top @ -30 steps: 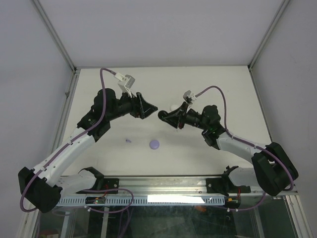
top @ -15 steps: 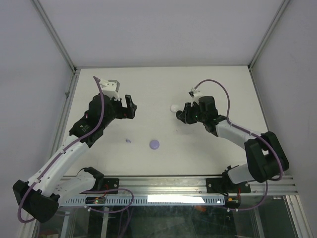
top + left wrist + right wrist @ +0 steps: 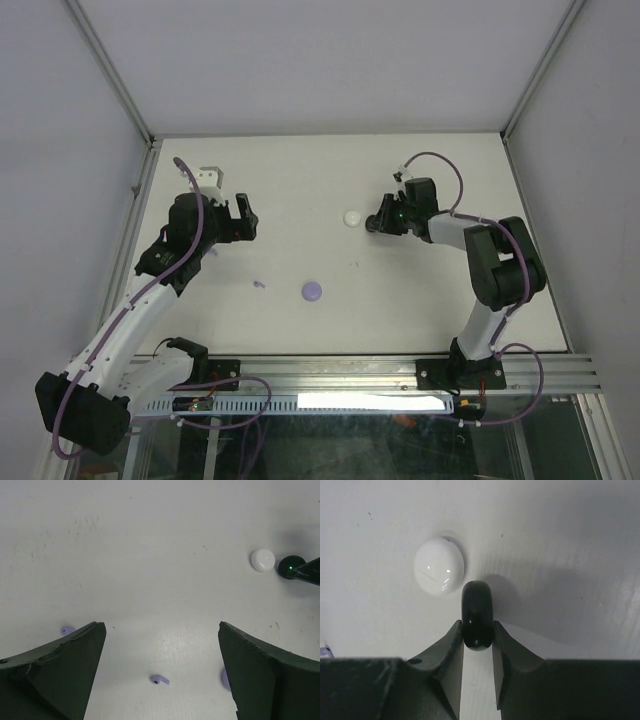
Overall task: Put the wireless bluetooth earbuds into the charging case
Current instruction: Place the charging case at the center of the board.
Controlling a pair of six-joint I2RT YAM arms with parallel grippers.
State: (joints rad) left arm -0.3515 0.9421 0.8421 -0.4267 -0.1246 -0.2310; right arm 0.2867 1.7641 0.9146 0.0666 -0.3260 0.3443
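The table (image 3: 300,180) is recorded as matt white, with faint scuffs and specks visible in the left wrist view. The white case (image 3: 439,566) is found to be smooth, glossy plastic, marked by small highlights and a fine seam. The black case (image 3: 477,602) is likewise glossy and smooth. A slight sheen is noted on the lavender earbud (image 3: 159,680). The finish of the lavender case (image 3: 312,291) cannot be judged. The fingers (image 3: 55,670) of the left gripper (image 3: 161,625) are seen as dark, matt plastic with rough, chipped edges. Those of the right gripper (image 3: 477,630) are dark and matt. The rail (image 3: 340,370) is bare metal. The cables (image 3: 205,240) are sheathed in smooth lilac.
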